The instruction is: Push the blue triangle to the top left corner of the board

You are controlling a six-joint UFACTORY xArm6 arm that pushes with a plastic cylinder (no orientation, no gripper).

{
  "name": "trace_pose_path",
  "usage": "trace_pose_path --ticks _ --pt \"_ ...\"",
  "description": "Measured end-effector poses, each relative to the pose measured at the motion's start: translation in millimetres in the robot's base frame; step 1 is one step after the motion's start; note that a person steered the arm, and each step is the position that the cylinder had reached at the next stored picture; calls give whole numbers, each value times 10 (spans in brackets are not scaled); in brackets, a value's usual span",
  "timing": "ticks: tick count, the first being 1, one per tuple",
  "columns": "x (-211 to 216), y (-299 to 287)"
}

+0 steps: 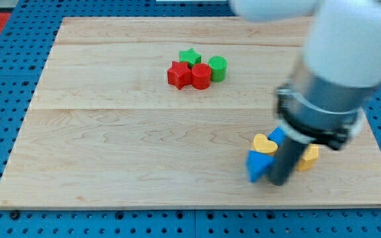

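The blue triangle (257,165) lies on the wooden board (111,132) at the view's lower right. My tip (280,183) is right beside it, on its right side, and looks to be touching it. A yellow heart (264,143) sits just above the triangle. A second blue block (278,135) and a yellow block (308,157) are partly hidden behind the rod. The arm's white and grey body (336,73) covers the view's upper right.
A cluster sits near the top middle: a red star (178,75), a red block (201,77), a green star (190,56) and a green cylinder (218,68). The board lies on a blue pegboard (5,92).
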State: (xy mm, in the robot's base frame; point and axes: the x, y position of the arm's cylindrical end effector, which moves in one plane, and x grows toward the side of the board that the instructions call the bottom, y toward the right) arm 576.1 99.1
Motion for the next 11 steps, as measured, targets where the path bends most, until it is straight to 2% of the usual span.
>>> trace_pose_path --ticks 1,2,3,5,6,7,9,11 --pt "-228 -349" --pt "-589 -983" --pt "-755 -1758" --pt "-1442 -1505" --pt "-1475 -1212" --pt "-1613 -1188" --pt "-1881 -2222" --pt "-2061 -1777"
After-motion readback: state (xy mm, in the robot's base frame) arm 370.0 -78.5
